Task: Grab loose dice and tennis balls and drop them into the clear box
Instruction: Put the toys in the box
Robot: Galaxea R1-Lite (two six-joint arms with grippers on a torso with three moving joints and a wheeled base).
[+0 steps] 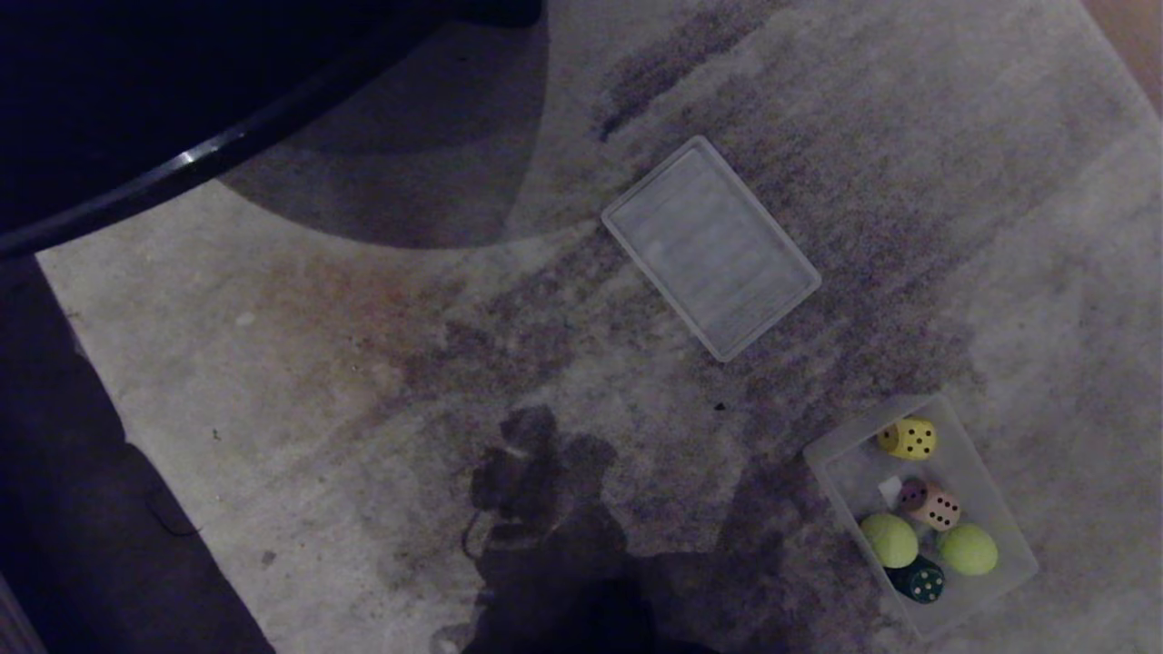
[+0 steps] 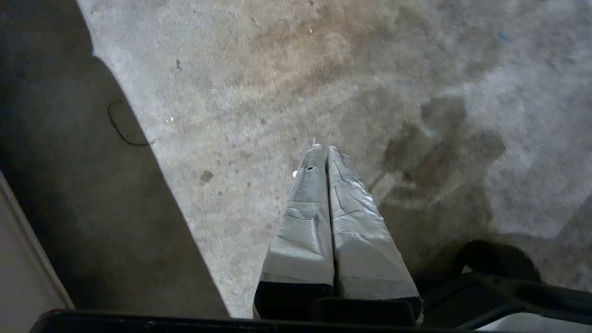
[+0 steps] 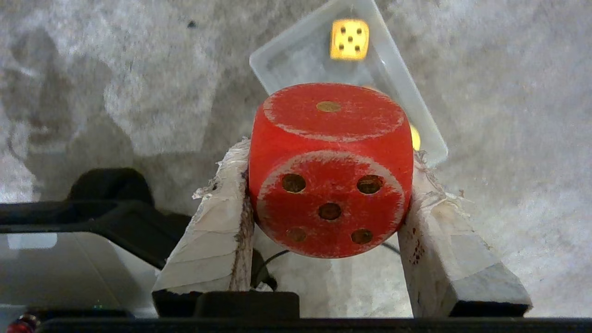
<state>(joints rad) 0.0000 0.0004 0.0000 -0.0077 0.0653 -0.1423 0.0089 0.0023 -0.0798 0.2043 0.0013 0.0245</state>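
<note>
Red die [image 3: 330, 171] is clamped between the right gripper [image 3: 329, 194] fingers; release is best delayed until the clear box [image 3: 416, 115] ahead lies directly beneath.

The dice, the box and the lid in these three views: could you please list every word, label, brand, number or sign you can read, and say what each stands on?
No words, labels, brands or numerals can be read anywhere.
Red die, held in the right pincer: dots only, one face with five, one with a single dot.
Yellow die in the clear box: five dots.
Flat clear lid: faint ribbing, no print legible.
</note>
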